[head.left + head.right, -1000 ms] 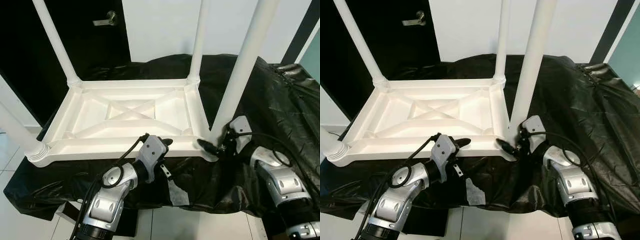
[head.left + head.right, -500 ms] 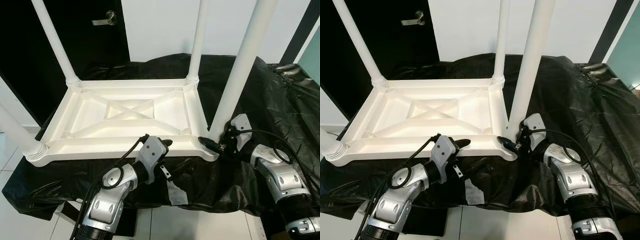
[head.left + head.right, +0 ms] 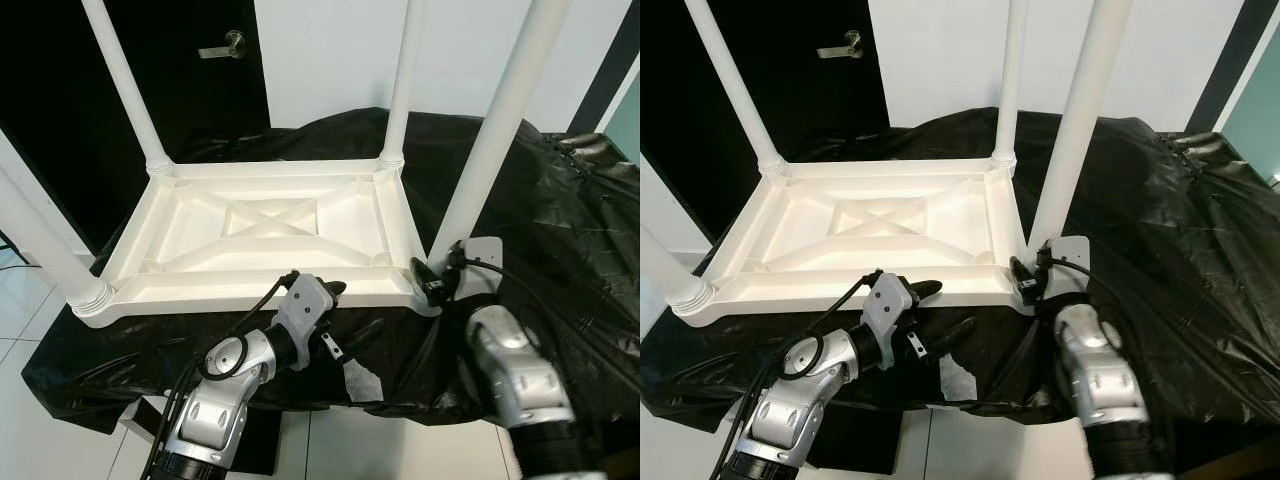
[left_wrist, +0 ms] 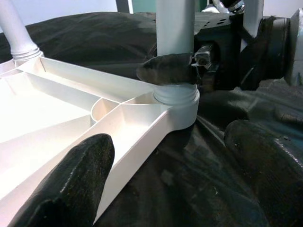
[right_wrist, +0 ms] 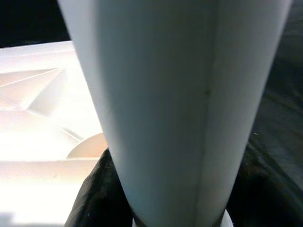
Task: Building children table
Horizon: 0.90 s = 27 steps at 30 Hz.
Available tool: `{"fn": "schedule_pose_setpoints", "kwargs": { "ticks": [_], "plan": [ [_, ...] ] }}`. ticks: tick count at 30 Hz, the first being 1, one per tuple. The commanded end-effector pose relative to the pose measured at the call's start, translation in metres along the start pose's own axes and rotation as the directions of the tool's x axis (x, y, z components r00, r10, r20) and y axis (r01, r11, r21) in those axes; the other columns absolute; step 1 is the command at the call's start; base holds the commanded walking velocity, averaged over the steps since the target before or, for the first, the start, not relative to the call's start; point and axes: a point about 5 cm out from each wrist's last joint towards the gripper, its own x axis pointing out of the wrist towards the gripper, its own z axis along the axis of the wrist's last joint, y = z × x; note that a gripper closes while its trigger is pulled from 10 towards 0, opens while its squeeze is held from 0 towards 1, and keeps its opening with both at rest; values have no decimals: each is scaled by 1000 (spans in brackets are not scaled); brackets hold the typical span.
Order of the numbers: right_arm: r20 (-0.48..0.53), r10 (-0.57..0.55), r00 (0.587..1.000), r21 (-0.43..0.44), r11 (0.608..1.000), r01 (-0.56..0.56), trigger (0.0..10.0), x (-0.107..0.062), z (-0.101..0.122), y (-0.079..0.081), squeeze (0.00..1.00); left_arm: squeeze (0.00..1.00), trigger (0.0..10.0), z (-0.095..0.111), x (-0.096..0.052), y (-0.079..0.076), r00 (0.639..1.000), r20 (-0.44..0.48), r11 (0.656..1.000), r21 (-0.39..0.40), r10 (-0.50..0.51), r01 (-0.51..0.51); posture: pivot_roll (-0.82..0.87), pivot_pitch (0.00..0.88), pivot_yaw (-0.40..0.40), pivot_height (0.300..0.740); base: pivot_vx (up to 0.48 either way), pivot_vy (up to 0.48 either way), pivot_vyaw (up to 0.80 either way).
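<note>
Upside down on a desk draped in black plastic sheet (image 3: pixel 560 200) lies the white children table (image 3: pixel 270 235), its ribbed underside up and four white legs rising from the corners. Right end effector (image 3: pixel 432 280) sits at the base of the near right leg (image 3: pixel 490 140), its black fingers closed around the leg just above the corner socket; the right wrist view is taken up by that leg up close. Left end effector (image 3: pixel 335 300) hovers at the near edge of the tabletop, fingers spread wide with the rim between them, one finger (image 4: pixel 71 182) over the white frame, the other (image 4: pixel 265 161) over the black sheet.
</note>
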Motion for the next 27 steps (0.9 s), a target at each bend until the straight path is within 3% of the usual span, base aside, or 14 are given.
{"fn": "schedule_pose_setpoints", "kwargs": {
  "ticks": [1, 5, 14, 15, 18, 19, 20, 27],
  "plan": [
    [-36, -251, 967, -5, 968, 251, 10000, -7, -8, -10, 0, 0, 10000, -2, 2, 2, 999, -12, 999, 2, 34, -34, -51, 0, 31, 740, 0, 0, 0],
    [-27, -301, 953, 28, 953, 302, 10000, -10, -5, -2, 0, 0, 10000, -1, 4, 2, 999, -10, 1000, 0, 31, -31, -62, 0, 36, 740, 0, 0, 0],
    [18, -230, 973, 18, 973, 229, 10000, -10, 2, 3, 0, 0, 10000, -1, 5, 1, 1000, -8, 1000, 7, 23, -23, -61, 0, 33, 740, 0, 0, 0],
    [20, -232, 973, 16, 973, 231, 10000, -10, 3, 4, 1000, 0, 10000, -1, 5, 1, 1000, -9, 1000, 8, 23, -22, -61, 0, 33, 740, 0, 0, 0],
    [82, -161, 984, 35, 987, 158, 10000, -14, 9, 7, 1000, 0, 10000, -3, 1, 10, 998, -24, 998, 25, 55, -55, -51, 0, 21, 740, 0, 0, 0],
    [122, -114, 986, 28, 993, 112, 10000, -20, 12, 7, 325, 0, 10000, -5, -4, 17, 996, -37, 996, 39, 80, -79, -48, 0, 15, 740, 0, 0, 0],
    [131, -108, 985, 23, 994, 106, 10000, -24, 11, 6, 0, 0, 10000, -5, -6, 21, 995, -42, 995, 44, 91, -89, -43, 0, 11, 740, 0, 0, 0],
    [144, -113, 983, 9, 994, 113, 10000, -35, 10, 0, 0, 0, 10000, -5, -11, 32, 990, -49, 990, 64, 129, -126, -42, 0, 10, 740, 0, 0, 0]
  ]
}}
